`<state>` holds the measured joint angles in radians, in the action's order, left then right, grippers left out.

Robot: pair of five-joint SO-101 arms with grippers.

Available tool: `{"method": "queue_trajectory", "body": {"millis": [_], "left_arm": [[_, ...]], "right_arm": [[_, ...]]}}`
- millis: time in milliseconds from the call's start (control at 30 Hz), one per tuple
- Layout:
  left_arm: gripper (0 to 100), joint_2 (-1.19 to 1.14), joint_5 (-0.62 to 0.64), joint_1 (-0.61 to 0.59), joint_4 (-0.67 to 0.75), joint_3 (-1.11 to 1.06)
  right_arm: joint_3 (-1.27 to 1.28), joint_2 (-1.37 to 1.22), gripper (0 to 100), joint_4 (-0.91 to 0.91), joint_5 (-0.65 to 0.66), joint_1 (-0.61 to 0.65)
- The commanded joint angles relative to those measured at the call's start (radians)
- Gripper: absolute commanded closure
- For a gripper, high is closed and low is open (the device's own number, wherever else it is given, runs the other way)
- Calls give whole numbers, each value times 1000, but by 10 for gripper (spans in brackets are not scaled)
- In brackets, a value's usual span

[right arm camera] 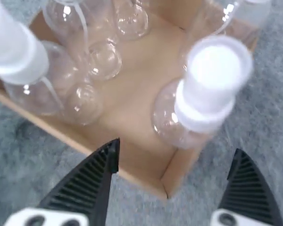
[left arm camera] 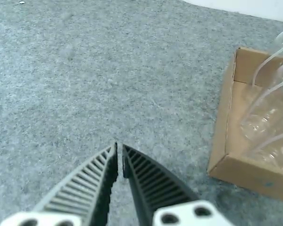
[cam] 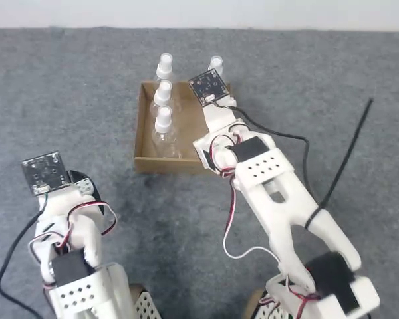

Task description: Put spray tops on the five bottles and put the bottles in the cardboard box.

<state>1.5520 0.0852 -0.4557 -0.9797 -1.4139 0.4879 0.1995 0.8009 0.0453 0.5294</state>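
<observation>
High view looks down on a grey worktop (cam: 86,86) carrying the open cardboard box (cam: 166,163). Clear bottles (cam: 163,136) stand upright inside it, and each one that can be made out wears a white spray top (cam: 163,120). Three of them stand in a row along the box wall that faces the left arm, and a fourth top shows at the box's far corner on the other side. The right arm (cam: 272,186) stretches over the box from its near side. The right claw (right arm camera: 175,155) is spread wide and holds nothing. It hangs above a corner of the box, where a capped bottle (right arm camera: 198,103) stands just inside, in line with the gap between the fingers and touching neither. The left claw (left arm camera: 120,153) sits well apart from the box over bare worktop, its fingers drawn together but for a thin slit, with nothing between them.
</observation>
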Motion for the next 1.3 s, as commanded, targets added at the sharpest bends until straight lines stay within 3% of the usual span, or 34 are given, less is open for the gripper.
{"method": "queue_trajectory", "body": {"millis": [0, 233, 433, 533, 1267], "left_arm": [[985, -6, -3, -6, 29, 10], [985, -6, -3, -5, 29, 10], [985, -6, -5, 74, 31, -1], [985, -6, -5, 115, 48, -10], [987, 37, -5, 155, 18, -5]], "right_arm": [[-72, 120, 701, 62, -11, -1], [-72, 229, 711, 140, -9, -1], [-72, 328, 884, 174, -2, 1], [-72, 374, 922, 174, -2, -1], [206, 894, 937, 173, 0, -2]]}}
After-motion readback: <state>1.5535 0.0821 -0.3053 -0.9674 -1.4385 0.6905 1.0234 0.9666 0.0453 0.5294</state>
